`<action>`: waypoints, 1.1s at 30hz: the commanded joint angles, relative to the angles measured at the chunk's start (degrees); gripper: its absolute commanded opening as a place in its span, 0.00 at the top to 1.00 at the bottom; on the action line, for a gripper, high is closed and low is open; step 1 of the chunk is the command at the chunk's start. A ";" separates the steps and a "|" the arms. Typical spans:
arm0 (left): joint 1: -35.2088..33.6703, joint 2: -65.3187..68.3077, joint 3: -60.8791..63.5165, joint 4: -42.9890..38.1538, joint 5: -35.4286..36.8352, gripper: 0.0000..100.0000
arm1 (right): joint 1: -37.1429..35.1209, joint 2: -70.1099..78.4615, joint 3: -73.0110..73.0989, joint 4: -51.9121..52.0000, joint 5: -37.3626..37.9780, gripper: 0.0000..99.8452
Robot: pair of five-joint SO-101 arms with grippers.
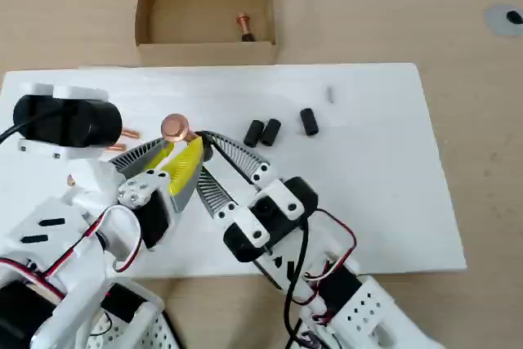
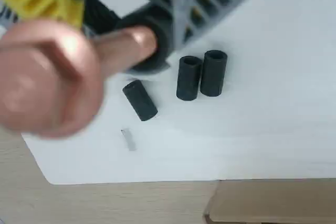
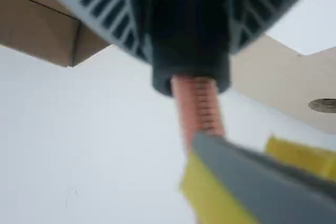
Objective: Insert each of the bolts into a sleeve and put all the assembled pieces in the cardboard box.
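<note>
Pointing shank-first into sleeve (image 3: 191,30), tilted bolt (image 2: 52,77)

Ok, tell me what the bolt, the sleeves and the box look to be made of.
The bolt: likely copper or copper-plated metal, judging by its shiny reddish-orange head and thread. The sleeves: matte black with no glint, probably plastic or rubber; I cannot tell which. The box: brown cardboard, with dull, thin, flat walls.

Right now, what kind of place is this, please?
Likely a robotics workbench: the left gripper is empty, the right gripper holds a black sleeve with a copper bolt in it, above a white board on a wooden table.
</note>
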 commanded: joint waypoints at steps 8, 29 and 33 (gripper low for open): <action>0.35 0.13 -0.44 1.76 -0.09 0.87 | 2.68 -0.66 -0.13 -1.05 -7.21 0.99; 0.26 -3.56 1.58 3.43 -0.09 0.87 | 12.44 2.68 -9.71 4.04 -11.69 0.99; -4.40 -4.00 5.54 5.54 -2.20 0.87 | 13.49 14.20 -18.15 3.87 -12.48 0.99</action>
